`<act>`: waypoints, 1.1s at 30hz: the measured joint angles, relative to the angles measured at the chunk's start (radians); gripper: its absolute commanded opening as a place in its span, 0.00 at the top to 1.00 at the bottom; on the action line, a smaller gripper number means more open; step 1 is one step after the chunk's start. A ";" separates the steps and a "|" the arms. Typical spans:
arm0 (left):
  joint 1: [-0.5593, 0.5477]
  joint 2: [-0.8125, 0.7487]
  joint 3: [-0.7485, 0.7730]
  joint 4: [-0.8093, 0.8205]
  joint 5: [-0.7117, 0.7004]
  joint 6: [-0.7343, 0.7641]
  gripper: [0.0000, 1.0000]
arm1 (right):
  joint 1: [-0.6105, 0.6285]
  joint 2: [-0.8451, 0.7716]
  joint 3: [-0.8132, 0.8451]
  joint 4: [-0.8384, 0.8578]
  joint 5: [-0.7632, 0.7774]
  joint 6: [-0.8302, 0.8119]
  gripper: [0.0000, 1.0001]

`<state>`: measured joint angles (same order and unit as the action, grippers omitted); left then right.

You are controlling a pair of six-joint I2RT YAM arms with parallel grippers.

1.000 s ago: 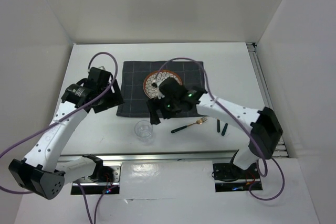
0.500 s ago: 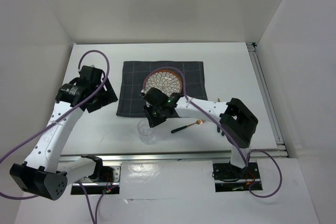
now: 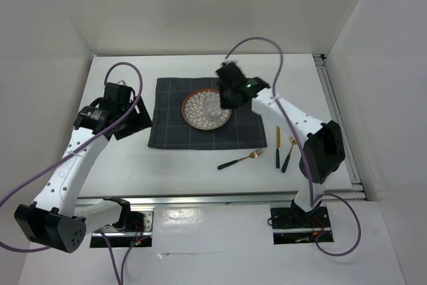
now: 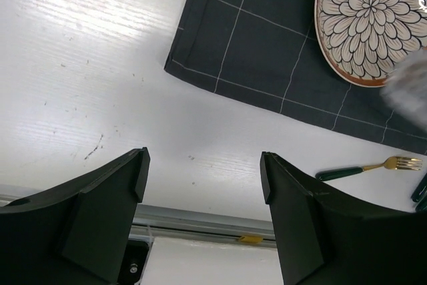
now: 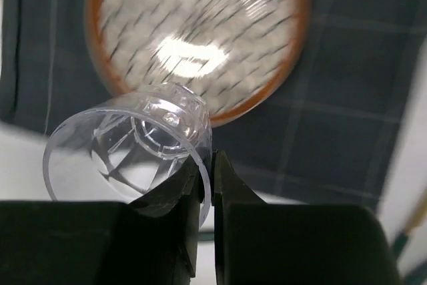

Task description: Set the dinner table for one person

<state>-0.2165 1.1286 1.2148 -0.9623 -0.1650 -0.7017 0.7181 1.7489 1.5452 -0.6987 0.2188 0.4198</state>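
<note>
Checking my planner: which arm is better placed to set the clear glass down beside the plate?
Right. The right pincer grips the glass by its rim above the plate. The left pincer is open and empty, over the table left of the placemat.

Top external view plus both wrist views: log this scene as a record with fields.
right jaws: shut on the rim of the glass
glass: clear, empty, tilted, over the plate
plate: flower pattern, on the placemat
placemat: dark grey, checked, on the dinner table
fork: green handle, on the table by the placemat's near edge
two more utensils: on the table, right of the placemat
left jaws: open, empty, left of the placemat
</note>
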 measured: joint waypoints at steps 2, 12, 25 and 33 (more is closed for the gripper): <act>0.000 0.003 -0.005 0.009 0.002 0.013 0.16 | -0.113 0.003 0.056 -0.007 0.027 0.002 1.00; -0.011 0.075 -0.008 0.051 0.042 0.051 0.16 | -0.444 0.318 0.446 -0.063 0.061 0.004 1.00; -0.156 0.126 -0.042 0.064 0.074 0.110 0.13 | -0.520 0.565 0.559 -0.100 -0.053 0.007 0.72; -0.307 0.193 -0.042 0.081 0.140 0.146 0.13 | -0.523 0.565 0.596 -0.099 -0.106 0.003 0.12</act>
<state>-0.5232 1.3220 1.1732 -0.8810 -0.0250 -0.5552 0.1955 2.3138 2.1414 -0.7979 0.1127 0.4229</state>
